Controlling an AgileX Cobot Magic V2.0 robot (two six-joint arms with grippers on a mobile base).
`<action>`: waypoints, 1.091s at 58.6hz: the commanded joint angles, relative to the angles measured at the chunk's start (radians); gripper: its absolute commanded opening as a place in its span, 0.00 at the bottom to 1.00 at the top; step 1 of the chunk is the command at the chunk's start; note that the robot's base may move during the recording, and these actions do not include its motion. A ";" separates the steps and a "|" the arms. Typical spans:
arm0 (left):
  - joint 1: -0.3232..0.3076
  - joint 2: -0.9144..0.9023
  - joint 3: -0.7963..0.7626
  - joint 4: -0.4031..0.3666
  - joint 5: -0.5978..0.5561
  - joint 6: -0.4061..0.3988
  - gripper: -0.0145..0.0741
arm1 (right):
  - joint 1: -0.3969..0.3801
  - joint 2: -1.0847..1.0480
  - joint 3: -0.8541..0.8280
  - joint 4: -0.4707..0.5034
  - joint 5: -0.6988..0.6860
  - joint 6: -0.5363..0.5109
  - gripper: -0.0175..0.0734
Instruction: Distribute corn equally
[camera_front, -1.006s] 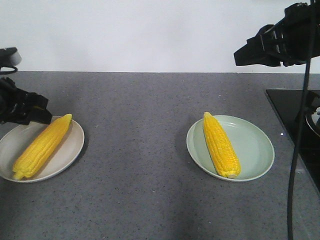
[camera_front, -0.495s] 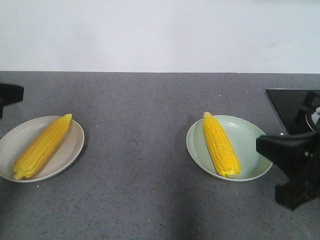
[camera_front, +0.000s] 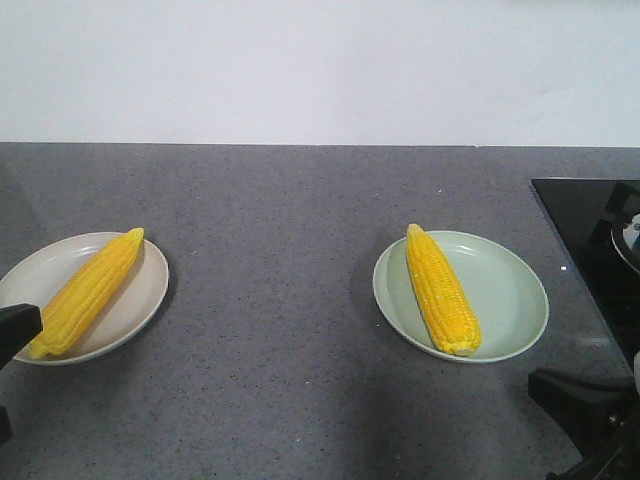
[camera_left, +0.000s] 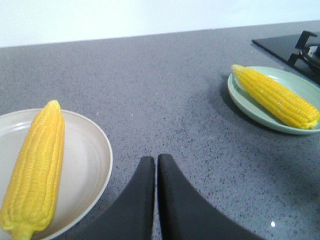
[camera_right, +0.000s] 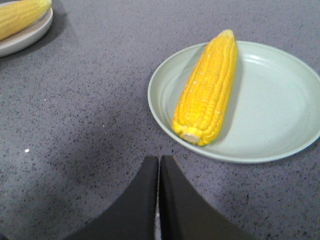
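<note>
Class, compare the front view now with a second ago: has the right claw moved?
Yes. The right claw has dropped from high above the green plate to the near edge, below and to the right of the plate; its jaws are shut and empty.

2 plates — 1 corn cob (camera_front: 86, 293) left, 1 cob (camera_front: 442, 290) right.

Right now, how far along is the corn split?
Looks done: one cob lies on the white plate, one cob on the green plate. In hand: nothing; left gripper and right gripper are shut and empty, off the plates. Left: nothing visible to move.
</note>
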 joint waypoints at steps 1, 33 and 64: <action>-0.003 -0.014 -0.024 -0.058 -0.039 0.005 0.16 | -0.003 0.000 -0.026 0.030 -0.040 -0.008 0.19; -0.003 -0.014 -0.024 -0.058 -0.034 0.005 0.16 | -0.003 0.000 -0.026 0.030 -0.040 -0.008 0.19; -0.003 -0.328 0.266 -0.025 -0.277 -0.004 0.16 | -0.003 0.000 -0.026 0.030 -0.039 -0.008 0.19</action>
